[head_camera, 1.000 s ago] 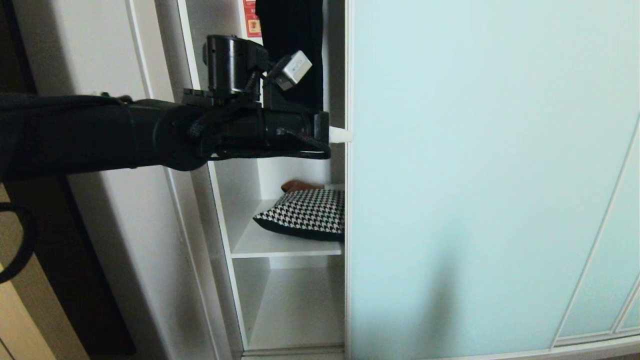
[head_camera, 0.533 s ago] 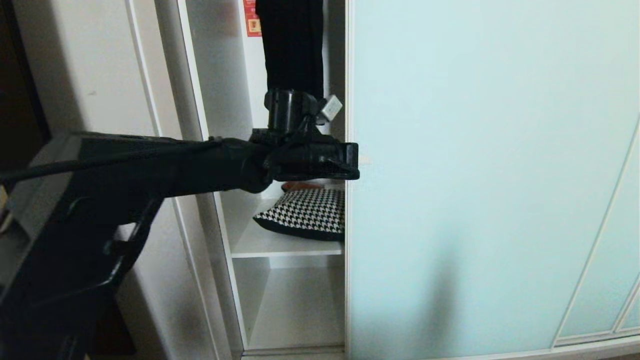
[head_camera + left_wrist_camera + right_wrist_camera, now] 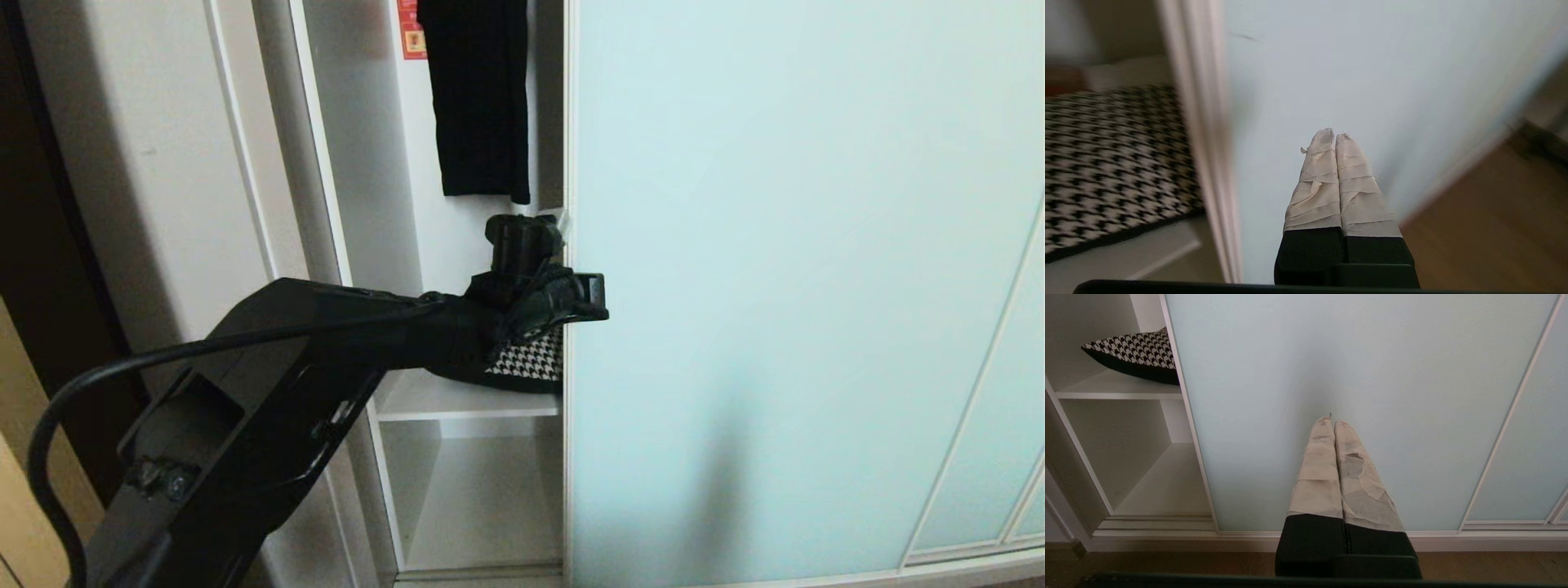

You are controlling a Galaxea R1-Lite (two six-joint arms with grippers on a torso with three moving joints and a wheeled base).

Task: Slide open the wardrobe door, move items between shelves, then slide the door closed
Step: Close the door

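My left gripper (image 3: 600, 296) is out in front of the sliding wardrobe door (image 3: 784, 286), its jaws clenched on nothing, the taped fingertips (image 3: 1331, 141) pressed together and aimed at the frosted glass just past the door's slim silvery-white edge. That edge runs upright, floor to top, and it lies just to the left of my left jaws as my head sees them; the gap it leaves is narrow, so I judge the door only partly open. If more opening is wanted, I must catch that vertical frame and push it toward my right, along the door's track. Through the gap, just beyond the frame and a little below my wrist, lies the cushion (image 3: 535, 363) on the upper of the two shelves (image 3: 457, 406) I can see: soft, flat-lying, black-and-white houndstooth on top with a plain black underside, its right part hidden behind the door. The shelf under it is bare white board. Above hangs a long black garment (image 3: 482, 98), which I should leave alone. My left arm is plainly the nearer one to both edge and cushion. My right gripper (image 3: 1336, 424) hangs before the middle of the glass, well above the floor, jaws also clenched and empty.
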